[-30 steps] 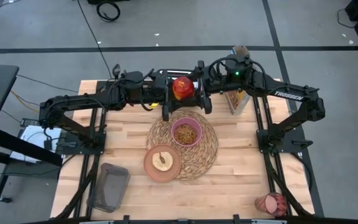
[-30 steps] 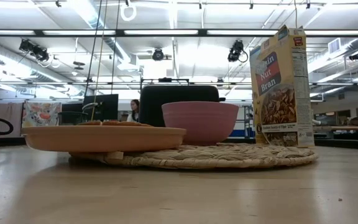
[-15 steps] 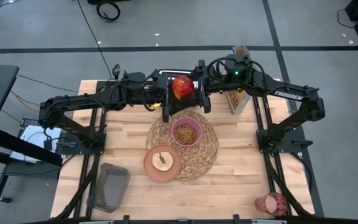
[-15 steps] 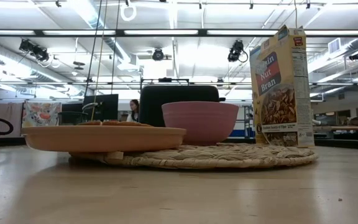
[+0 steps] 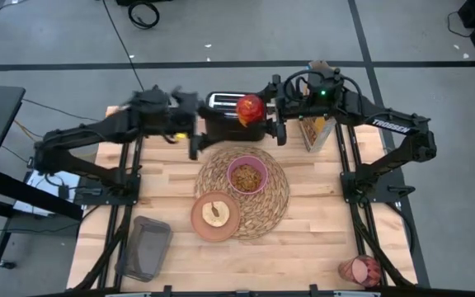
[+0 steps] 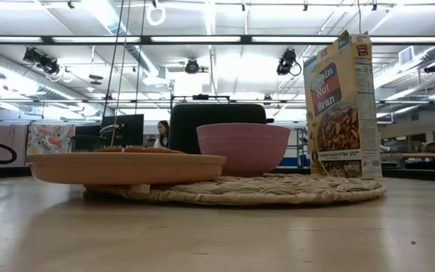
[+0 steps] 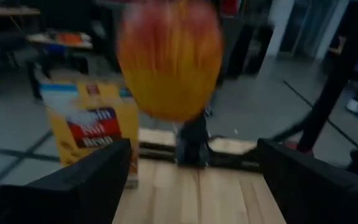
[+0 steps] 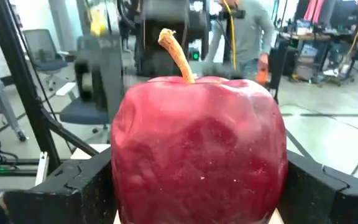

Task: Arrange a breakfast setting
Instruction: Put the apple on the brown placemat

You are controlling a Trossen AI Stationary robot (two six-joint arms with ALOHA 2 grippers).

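While the right gripper (image 8: 197,186) holds the round red apple (image 8: 199,149) between its two dark fingers (image 8: 73,186), set wide and pinching the fruit's flanks across its broadest part, the stem points up and the skin looks smooth and glossy. I judge the apple firm and fairly weighty for its size, unlikely to deform, but slick and curved enough to roll or squirt out of a shallow pinch; a hold at the equator, as here, seems the safest, and hard squeezing could bruise it.

Seen from overhead, the apple (image 5: 250,107) hangs in the air at the table's far edge, just above and in front of the black toaster (image 5: 221,103), with the yellow cereal box (image 5: 313,128) beside it under the right arm. The left gripper (image 5: 195,142) stands apart from the fruit, its jaws spread and empty; its own wrist view looks at the apple from a little way off.

Nearer the middle lies the large round woven straw placemat (image 5: 275,202), carrying the small pink bowl (image 5: 247,176) filled with brown cereal. The salmon-brown plate (image 5: 215,215) overlaps the mat's near-left edge, bearing something pale I cannot identify. A translucent pink tumbler (image 5: 359,270) lies on its side at the near-right corner, well apart. A dark grey tray (image 5: 143,247) sits at the near-left.
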